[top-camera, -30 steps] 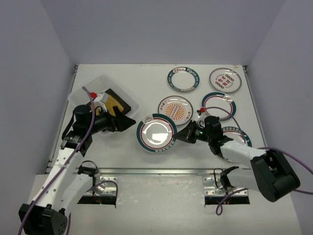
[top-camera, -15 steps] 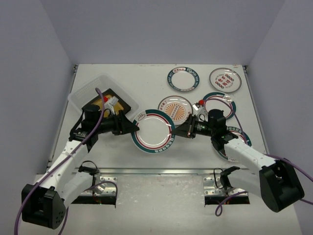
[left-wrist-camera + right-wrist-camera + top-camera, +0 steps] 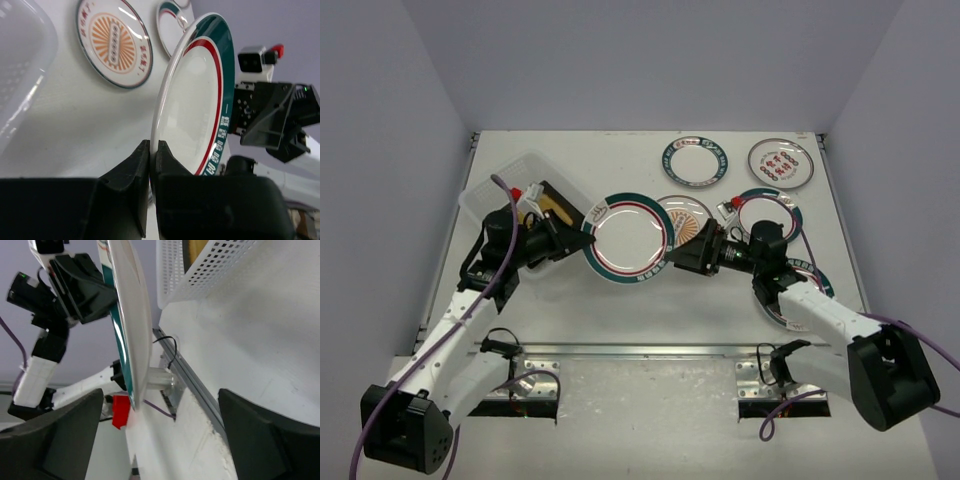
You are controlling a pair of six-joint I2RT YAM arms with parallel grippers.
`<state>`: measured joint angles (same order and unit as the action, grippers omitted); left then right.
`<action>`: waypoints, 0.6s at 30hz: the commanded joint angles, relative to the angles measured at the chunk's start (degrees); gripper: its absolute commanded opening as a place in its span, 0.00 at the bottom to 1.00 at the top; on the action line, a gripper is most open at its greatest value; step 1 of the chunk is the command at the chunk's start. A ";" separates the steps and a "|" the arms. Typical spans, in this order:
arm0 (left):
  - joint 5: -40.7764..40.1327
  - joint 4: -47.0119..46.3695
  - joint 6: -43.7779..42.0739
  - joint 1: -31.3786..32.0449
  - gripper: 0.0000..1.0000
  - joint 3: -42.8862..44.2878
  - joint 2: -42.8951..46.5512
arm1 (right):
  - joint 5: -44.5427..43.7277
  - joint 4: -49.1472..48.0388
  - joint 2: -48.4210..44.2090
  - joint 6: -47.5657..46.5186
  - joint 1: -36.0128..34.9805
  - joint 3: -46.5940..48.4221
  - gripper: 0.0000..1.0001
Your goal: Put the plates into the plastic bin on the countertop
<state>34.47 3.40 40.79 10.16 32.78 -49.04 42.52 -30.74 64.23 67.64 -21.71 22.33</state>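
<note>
A round white plate (image 3: 630,237) with a green and red rim hangs tilted above the countertop (image 3: 620,315), between both arms. My left gripper (image 3: 583,228) is shut on its left rim; the left wrist view shows the jaws (image 3: 154,150) pinching the plate (image 3: 195,100) at its edge. My right gripper (image 3: 673,257) stands open at the plate's right edge, its fingers (image 3: 50,440) spread wide and clear of the plate (image 3: 131,325). The plastic bin (image 3: 495,178) sits at the back left with a square amber plate (image 3: 560,207) inside.
Other plates lie on the right half: an orange sunburst one (image 3: 687,218), a green-rimmed one (image 3: 696,161), a red-patterned one (image 3: 781,163), another (image 3: 768,212), and one under the right arm (image 3: 802,292). A metal rail (image 3: 640,350) edges the front.
The left gripper has closed on the plate's left rim and the right gripper has opened and let go. The plate has shifted left and towards the back.
</note>
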 commanded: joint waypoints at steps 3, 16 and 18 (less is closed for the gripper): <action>-26.44 11.02 3.98 -3.24 0.00 12.31 2.32 | -2.05 5.40 -2.49 -1.74 7.14 -0.67 0.99; -40.78 14.62 1.74 -22.91 0.00 14.76 -10.66 | -10.21 33.00 -14.19 -19.48 12.48 2.36 0.99; -41.52 12.79 1.66 -23.70 0.00 13.75 -13.17 | -10.77 36.04 -15.16 -21.47 13.15 2.95 0.99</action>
<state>-3.67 21.73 42.96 -12.18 46.00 -59.23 35.10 -4.25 51.55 53.96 -10.16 21.64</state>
